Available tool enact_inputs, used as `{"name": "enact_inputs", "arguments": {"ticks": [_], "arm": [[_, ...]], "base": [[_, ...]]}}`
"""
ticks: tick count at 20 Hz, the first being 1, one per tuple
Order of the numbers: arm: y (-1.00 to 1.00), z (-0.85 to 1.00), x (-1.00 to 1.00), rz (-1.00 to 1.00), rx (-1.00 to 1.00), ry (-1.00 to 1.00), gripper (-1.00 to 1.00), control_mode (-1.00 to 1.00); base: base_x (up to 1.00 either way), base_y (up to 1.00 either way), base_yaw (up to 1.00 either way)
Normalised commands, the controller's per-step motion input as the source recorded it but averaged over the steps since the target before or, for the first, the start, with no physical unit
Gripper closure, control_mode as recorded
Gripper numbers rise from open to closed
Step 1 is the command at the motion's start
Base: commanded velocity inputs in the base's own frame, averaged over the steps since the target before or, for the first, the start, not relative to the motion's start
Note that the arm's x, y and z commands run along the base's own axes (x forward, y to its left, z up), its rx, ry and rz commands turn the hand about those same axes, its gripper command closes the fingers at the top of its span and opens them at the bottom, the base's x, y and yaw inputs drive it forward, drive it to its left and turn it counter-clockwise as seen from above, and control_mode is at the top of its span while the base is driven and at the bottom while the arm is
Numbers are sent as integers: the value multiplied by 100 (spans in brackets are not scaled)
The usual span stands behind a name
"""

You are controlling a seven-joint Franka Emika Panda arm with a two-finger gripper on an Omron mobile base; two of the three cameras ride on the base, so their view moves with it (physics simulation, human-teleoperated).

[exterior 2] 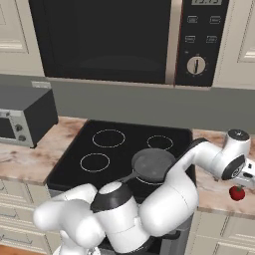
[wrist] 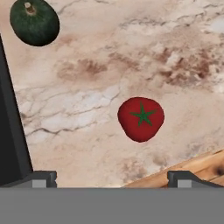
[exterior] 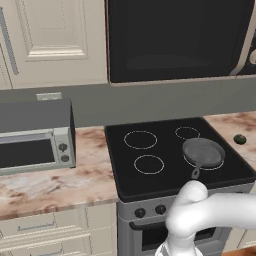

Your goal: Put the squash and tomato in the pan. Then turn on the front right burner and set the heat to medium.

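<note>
Marbled counter (wrist: pixel 175 52) to the right of the stove (exterior: pixel 170 150) carries both vegetables, so you have nothing of the task done yet: the pan (exterior: pixel 203 151) sits bare on the front right burner, and its short handle points toward the stove's front edge. The burner step looks untouched, and both placements come before it.

Your arm reaches out over the right-hand counter, and the gripper (wrist: pixel 112 179) hangs above the tomato (wrist: pixel 141 119) with its jaws spread as wide as they go, holding nothing. The tomato lies close to the counter's front edge, where a strip of wooden floor shows past it, so you have little margin on that side and a nudge could roll it off. The squash (wrist: pixel 34 22) sits well apart from the tomato, nearer the back of the counter and close to the stove's right edge, stem up.

Between the two there is open marble, room enough to come down on the tomato without touching the squash. The path back to the pan crosses only the stove's right edge.
</note>
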Motion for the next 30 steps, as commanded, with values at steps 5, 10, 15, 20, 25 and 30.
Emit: {"name": "enact_inputs", "arguments": {"ticks": [5,10,15,20,25,30], "arm": [[-19,-21,24,1,0,0,-100,-100],[-37,-6,21,0,0,0,-100,-100],[-26,-1,5,0,0,1,-100,-100],[-6,-23,0,0,0,2,-100,-100],[0,-37,0,0,0,0,-100,-100],[0,-37,0,0,0,0,-100,-100]], "base": [[0,0,0],[0,0,0],[0,0,0],[0,0,0],[0,0,0],[0,0,0]]}}
